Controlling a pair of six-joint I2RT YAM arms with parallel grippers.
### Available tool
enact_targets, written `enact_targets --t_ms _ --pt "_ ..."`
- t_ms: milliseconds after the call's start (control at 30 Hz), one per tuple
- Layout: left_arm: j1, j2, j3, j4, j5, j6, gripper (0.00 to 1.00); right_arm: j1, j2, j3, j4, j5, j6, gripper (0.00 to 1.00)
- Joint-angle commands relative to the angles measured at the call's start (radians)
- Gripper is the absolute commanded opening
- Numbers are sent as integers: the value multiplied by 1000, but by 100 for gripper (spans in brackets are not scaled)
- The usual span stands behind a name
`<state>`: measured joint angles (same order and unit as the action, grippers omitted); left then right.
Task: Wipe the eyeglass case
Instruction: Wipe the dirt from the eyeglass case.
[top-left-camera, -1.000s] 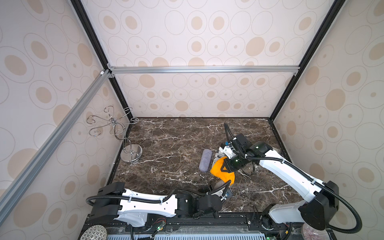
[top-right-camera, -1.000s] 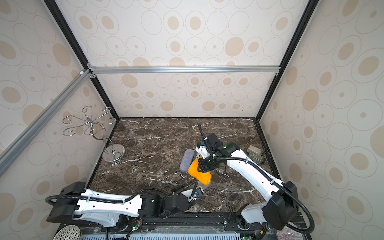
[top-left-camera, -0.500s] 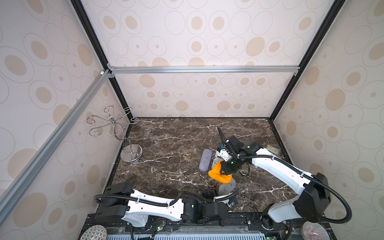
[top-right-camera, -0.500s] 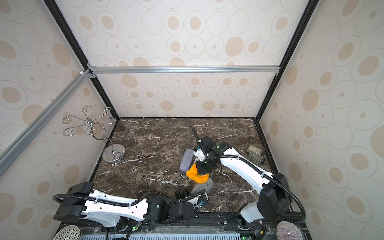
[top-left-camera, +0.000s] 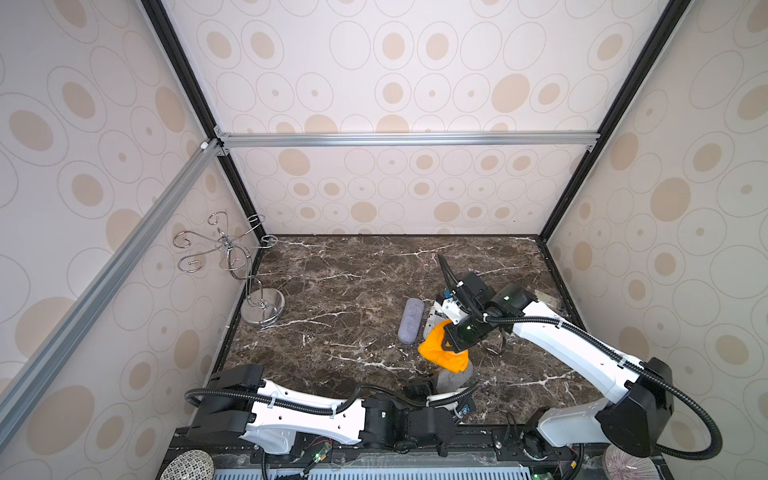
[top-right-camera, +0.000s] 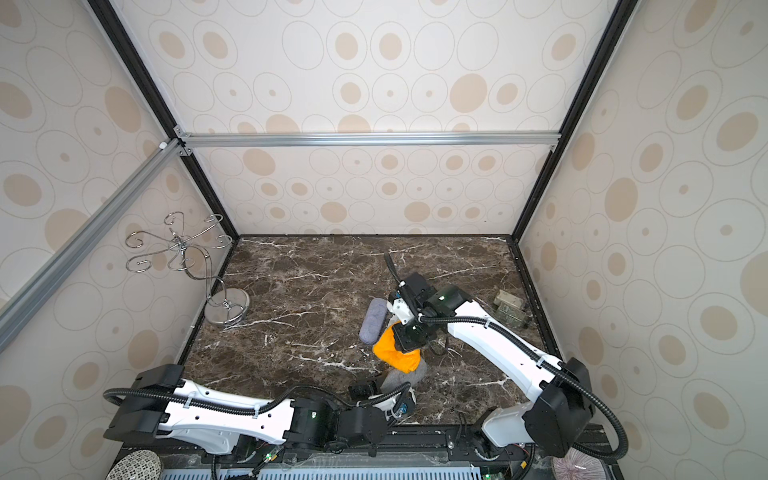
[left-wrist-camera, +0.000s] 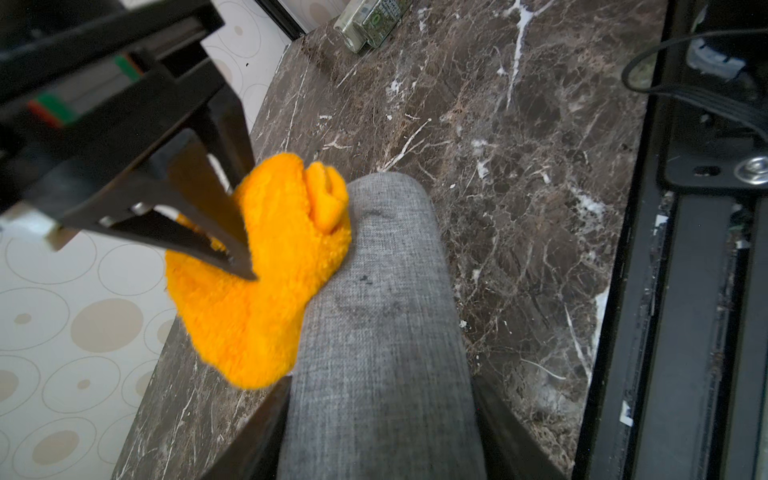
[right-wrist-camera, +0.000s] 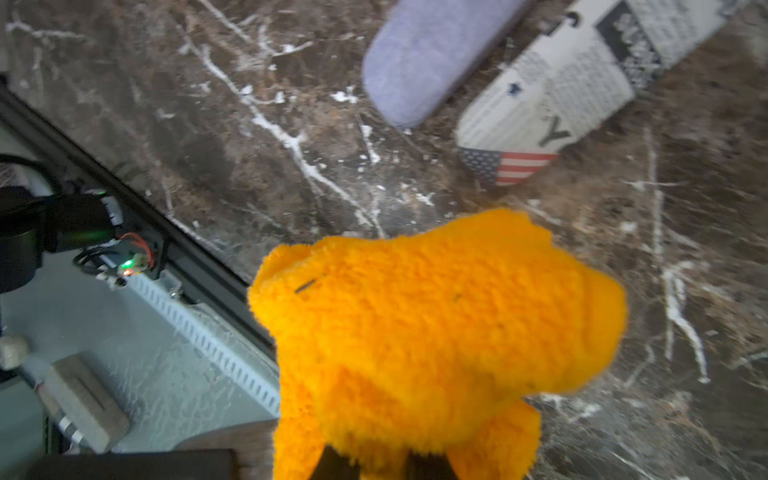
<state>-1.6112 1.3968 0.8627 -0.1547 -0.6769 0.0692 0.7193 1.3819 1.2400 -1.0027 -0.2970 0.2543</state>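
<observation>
Far left: chrome wire stand (top-left-camera: 262, 307) on the dark marble-pattern surface (top-left-camera: 332, 286), by the wall. Centre: lavender oblong fabric case (top-left-camera: 410, 320) lying flat, with a white printed case with a flag end (right-wrist-camera: 552, 95) just beside it. Nearer the front edge: grey fabric eyeglass case (left-wrist-camera: 386, 316), left jaws clamped on its near end. Fluffy orange cloth (left-wrist-camera: 266, 286) pressed against the grey case's side and top; right jaws clenched on the cloth. Far right: two small greenish boxes (top-right-camera: 509, 307) near the wall, well apart from the rest.
</observation>
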Motion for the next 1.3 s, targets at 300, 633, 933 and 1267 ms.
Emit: enact_targets --t_ms 300,633,933,1267 --pt "16 -178 -27 58 50 -63 30 -107 -57 -75 -64 188 52 0" --pt "120 -300 -93 54 209 -126 29 -176 -245 -171 -46 -6 10 0" --pt "193 -322 -129 66 253 -150 28 -174 -423 -260 -123 -20 62 0" --pt "223 -346 -146 76 315 -168 27 -175 -500 -275 -164 33 104 0"
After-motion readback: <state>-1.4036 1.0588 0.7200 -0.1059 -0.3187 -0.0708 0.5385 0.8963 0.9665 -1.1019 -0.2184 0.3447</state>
